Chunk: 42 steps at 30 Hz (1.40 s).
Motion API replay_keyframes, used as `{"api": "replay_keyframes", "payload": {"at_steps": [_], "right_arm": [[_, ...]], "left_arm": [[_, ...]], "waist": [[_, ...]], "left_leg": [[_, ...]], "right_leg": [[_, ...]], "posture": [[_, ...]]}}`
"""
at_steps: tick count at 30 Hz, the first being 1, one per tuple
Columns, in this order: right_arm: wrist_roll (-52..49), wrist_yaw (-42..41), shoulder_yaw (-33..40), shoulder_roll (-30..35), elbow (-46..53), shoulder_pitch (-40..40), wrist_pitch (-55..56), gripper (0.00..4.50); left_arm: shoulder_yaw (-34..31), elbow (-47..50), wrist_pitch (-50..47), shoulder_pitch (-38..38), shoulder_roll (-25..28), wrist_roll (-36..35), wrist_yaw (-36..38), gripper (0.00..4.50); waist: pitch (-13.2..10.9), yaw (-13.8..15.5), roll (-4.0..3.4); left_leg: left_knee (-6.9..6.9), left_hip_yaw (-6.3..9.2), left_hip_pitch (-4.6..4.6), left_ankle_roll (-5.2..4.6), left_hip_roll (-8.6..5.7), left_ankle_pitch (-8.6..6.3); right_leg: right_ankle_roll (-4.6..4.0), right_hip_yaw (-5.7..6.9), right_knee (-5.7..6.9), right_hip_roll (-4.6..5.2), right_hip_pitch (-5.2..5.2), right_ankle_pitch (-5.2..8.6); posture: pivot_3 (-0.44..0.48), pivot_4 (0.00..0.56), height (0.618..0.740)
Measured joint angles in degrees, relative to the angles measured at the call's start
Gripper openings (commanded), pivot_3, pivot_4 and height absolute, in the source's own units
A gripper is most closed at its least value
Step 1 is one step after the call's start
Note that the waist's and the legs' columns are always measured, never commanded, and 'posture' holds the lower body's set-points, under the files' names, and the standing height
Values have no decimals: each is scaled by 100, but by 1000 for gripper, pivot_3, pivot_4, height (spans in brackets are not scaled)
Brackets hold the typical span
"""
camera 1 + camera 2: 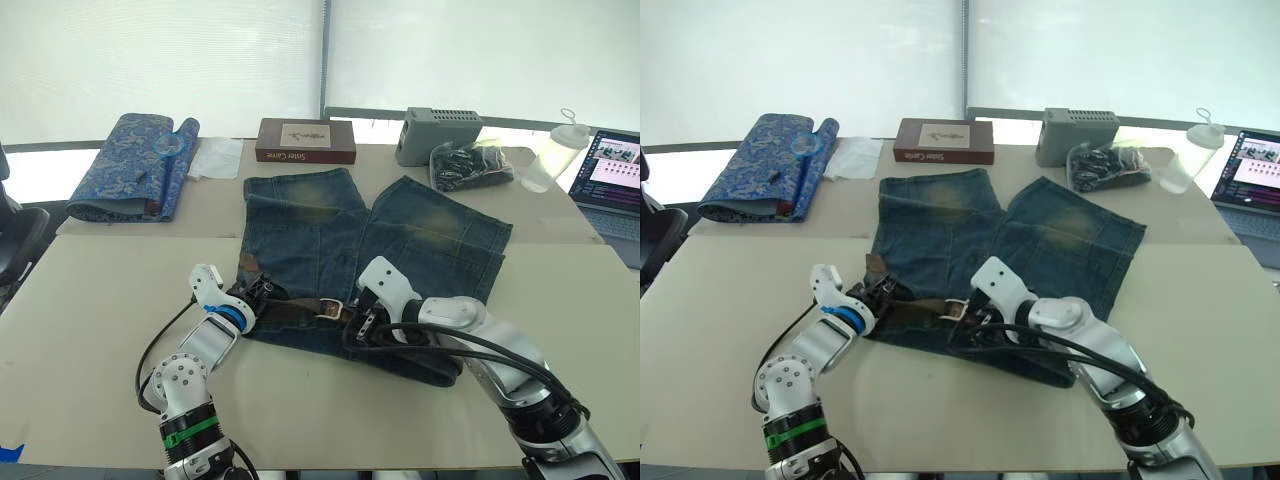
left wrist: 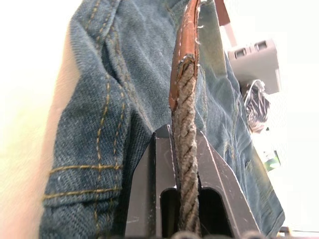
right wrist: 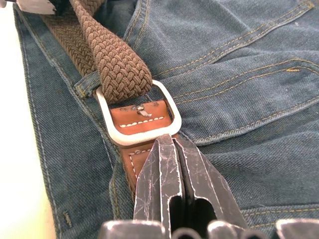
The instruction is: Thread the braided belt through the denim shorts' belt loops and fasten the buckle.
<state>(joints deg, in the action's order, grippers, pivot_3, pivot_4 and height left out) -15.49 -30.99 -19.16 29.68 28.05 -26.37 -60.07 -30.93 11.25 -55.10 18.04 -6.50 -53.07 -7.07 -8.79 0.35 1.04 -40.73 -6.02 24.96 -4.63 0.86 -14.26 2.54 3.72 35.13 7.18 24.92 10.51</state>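
The denim shorts lie flat on the table, waistband toward me. Along the waistband runs the braided belt, brown, with its silver buckle near the middle. My left gripper sits at the waistband's left corner, shut on the braided strap just short of its leather tip. The right gripper is shut, its fingertips resting against the leather tab right beside the buckle. The strap runs through the buckle frame and folds back to the left, over a belt loop.
At the back stand a blue patterned fabric roll, a brown box, a grey device, a bag of dark items and a plastic cup. A laptop is at the right edge.
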Motion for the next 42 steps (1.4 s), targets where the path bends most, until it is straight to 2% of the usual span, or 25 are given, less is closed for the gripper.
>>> {"api": "replay_keyframes", "payload": {"at_steps": [18,29,42], "right_arm": [[74,-328,-102,-27,-19,-227,327,39],[296,-449,-367,174,-49,-225,483,39],[525,-529,-603,-114,-492,-229,970,39]], "left_arm": [[409,-1,181,-94,241,-232,-163,0],[501,-1,262,-120,294,-342,-313,0],[545,-1,388,-168,326,-432,-397,0]], "waist": [[0,1,0],[0,23,0],[0,21,0]], "left_leg": [[2,0,1,0,-1,-1],[2,-2,1,0,0,-2],[4,-2,1,1,0,-2]], "right_leg": [[-3,0,-7,0,0,2],[-9,1,-8,2,1,4],[-10,1,-8,2,1,5]], "posture": [[0,150,740],[0,150,740],[0,150,740]]}}
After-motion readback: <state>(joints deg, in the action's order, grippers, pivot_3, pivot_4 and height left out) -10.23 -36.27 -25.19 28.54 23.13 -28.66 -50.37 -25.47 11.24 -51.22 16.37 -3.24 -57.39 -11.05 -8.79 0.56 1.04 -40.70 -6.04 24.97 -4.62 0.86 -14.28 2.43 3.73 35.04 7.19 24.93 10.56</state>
